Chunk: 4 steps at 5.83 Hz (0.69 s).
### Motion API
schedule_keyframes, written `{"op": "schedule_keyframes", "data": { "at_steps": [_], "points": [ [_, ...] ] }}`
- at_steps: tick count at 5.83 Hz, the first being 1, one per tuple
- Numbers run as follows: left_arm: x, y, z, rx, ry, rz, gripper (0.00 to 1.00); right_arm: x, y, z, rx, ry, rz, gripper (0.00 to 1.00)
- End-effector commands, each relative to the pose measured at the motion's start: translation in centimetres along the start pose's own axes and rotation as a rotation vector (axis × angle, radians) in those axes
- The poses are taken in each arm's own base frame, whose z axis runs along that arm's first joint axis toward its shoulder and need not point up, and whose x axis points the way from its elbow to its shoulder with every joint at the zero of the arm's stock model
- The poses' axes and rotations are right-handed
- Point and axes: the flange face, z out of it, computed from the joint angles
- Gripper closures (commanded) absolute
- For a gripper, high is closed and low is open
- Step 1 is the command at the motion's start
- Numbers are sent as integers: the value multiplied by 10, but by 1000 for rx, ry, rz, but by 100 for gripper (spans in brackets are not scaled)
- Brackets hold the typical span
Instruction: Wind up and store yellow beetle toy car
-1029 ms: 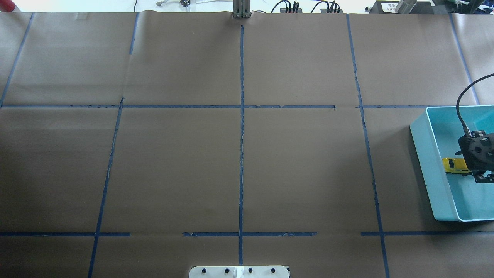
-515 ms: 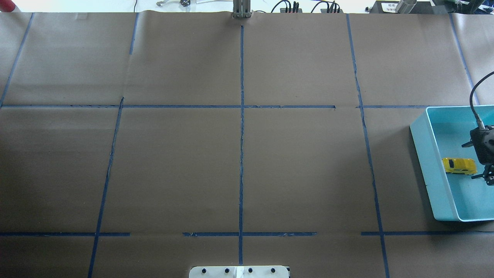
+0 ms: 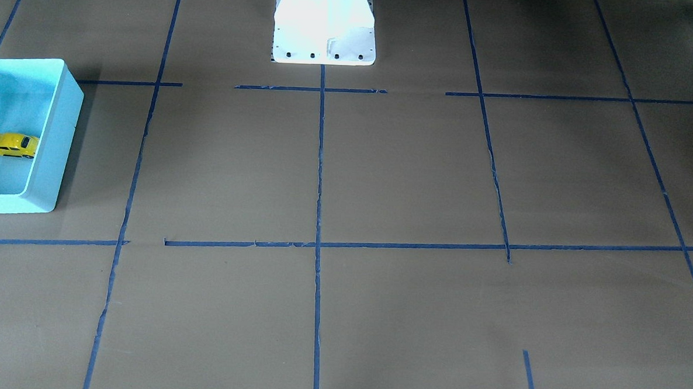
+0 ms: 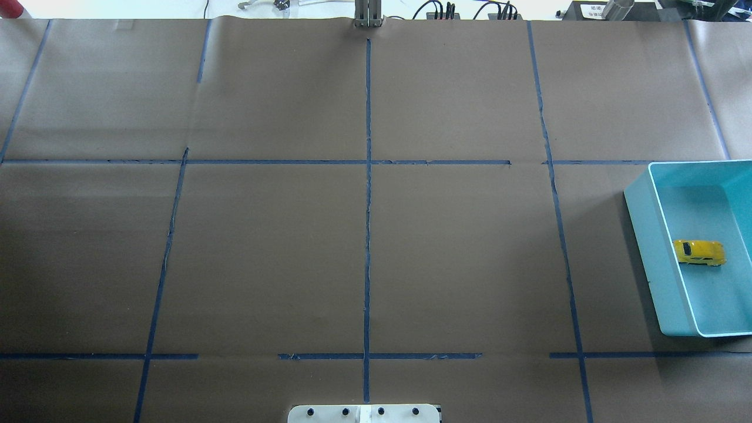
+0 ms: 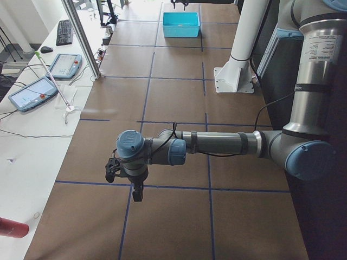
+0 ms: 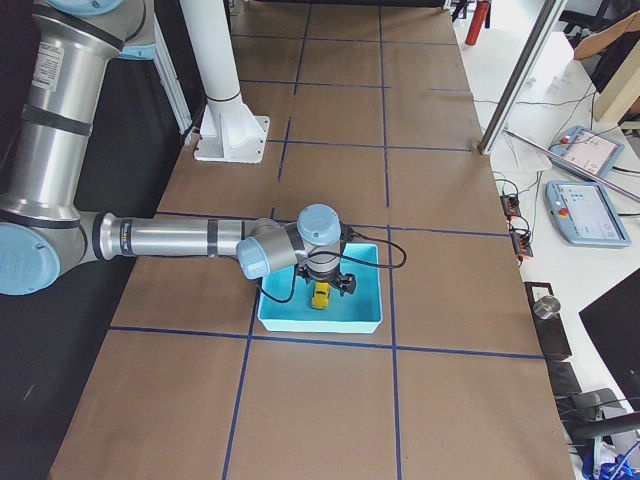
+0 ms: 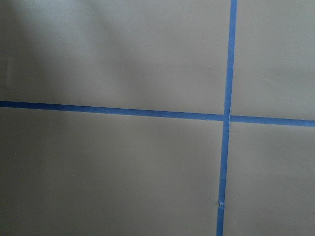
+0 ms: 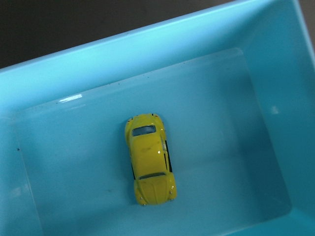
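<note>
- Right gripper (image 6: 324, 284), in the exterior right view, hangs over the turquoise bin (image 6: 320, 324), just above the yellow beetle toy car (image 6: 320, 296). From this side view alone it is not possible to say if its jaws are apart or together.
- Exterior left view: the left gripper (image 5: 126, 181) hovers over bare table, well apart from the bin (image 5: 181, 24) at the far end. Whether it is opened or closed cannot be told here either.
- Overhead view: no gripper shows. The car (image 4: 699, 252) lies inside the bin (image 4: 652, 247), on its wheels, about in the middle of the floor.
- Front-facing view: the car (image 3: 13, 145) sits on the bin floor, about in the middle, and nothing touches it.
- Right wrist view: the camera looks straight down on the car (image 8: 149, 160), roof up, apart from every wall of the bin (image 8: 98, 54). No fingertips enter this picture.
- Left wrist view: only brown paper and crossing blue tape lines (image 7: 226, 118).
- Progress, as a judgement: the storing looks done, because the car rests free in the bin. If the winding was made, the pictures cannot show. What seems left is only for the right arm to move away.
</note>
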Motion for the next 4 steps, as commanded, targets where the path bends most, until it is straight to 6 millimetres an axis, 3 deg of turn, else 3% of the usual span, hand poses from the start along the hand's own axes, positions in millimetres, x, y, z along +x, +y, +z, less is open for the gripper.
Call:
{"op": "schedule_keyframes", "data": {
  "at_steps": [1, 3, 4],
  "points": [
    [0, 0, 0, 0, 0, 0, 0, 14, 49, -44, -60, -29, 356, 0],
    [1, -1, 0, 1, 0, 3, 0, 24, 71, -78, -49, 13, 823, 0],
    [1, -1, 0, 0, 0, 2, 0, 22, 76, -85, -61, 51, 1008, 0]
  ]
}}
